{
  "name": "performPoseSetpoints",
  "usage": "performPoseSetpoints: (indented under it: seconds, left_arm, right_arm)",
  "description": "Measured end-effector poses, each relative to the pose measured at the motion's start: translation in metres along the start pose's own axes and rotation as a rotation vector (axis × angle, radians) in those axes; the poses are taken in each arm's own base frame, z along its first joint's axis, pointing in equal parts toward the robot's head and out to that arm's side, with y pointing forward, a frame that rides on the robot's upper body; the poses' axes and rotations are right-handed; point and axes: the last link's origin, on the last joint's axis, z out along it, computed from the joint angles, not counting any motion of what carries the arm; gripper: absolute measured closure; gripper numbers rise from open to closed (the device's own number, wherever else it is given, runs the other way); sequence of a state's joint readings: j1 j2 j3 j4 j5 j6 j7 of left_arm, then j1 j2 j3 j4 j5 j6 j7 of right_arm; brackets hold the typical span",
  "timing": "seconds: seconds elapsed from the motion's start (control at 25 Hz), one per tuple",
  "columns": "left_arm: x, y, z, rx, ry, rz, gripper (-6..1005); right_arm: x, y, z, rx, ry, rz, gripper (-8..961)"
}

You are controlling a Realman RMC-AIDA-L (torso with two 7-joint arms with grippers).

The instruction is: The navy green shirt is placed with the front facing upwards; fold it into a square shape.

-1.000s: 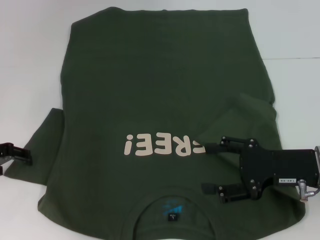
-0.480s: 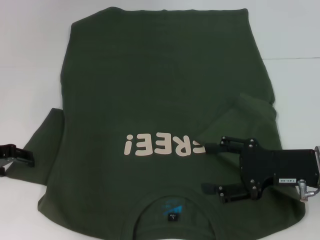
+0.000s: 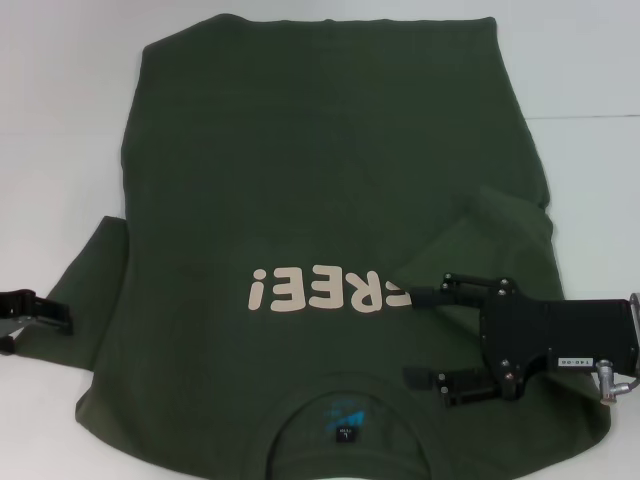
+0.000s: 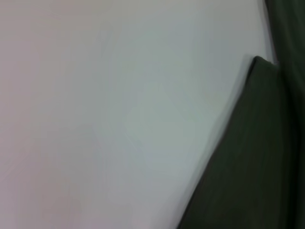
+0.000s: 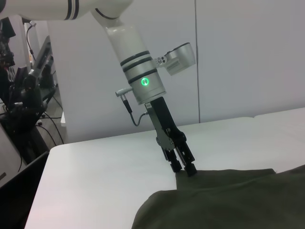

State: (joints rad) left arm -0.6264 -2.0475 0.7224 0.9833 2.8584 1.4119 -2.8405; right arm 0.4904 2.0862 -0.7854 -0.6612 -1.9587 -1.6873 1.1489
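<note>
Shirt point(image 3: 320, 190) lies front-up on the white table point(image 3: 590, 80), spread nearly flat, collar and label at the robot-side edge, "FREE!" lettering point(image 3: 330, 292) just beyond the collar. Right sleeve is already turned in over the body beside the lettering. Right gripper point(image 3: 425, 335) hovers over that folded sleeve, between lettering and collar, jaws spread and holding nothing; looks like it has let go of the sleeve fold. Left gripper point(image 3: 55, 318) sits at the left sleeve edge, fingers open at the hem in the right wrist view point(image 5: 186, 168); cloth is not pinched yet. Judgement: sleeve-folding stage, left sleeve next. That needs a firm pinch on the hem, lift, carry toward the lettering. No containers in view.
</note>
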Motion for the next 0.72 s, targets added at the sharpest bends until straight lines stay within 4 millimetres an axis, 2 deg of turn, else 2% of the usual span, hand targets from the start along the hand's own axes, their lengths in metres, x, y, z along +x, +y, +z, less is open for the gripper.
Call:
performPoseSetpoints:
  seconds: [0.48,0.72]
  left_arm:
    - [0.0012,0.0094,0.003,-0.018,-0.009,0.018,172]
    - [0.0014,0.0036,-0.0004,-0.008,-0.007,0.01,172]
  right_arm:
    - [0.0015,0.0009,-0.0009,0.002,0.0,0.004,9]
    - [0.0024,0.0015,-0.0016,0.004,0.001,0.007,8]
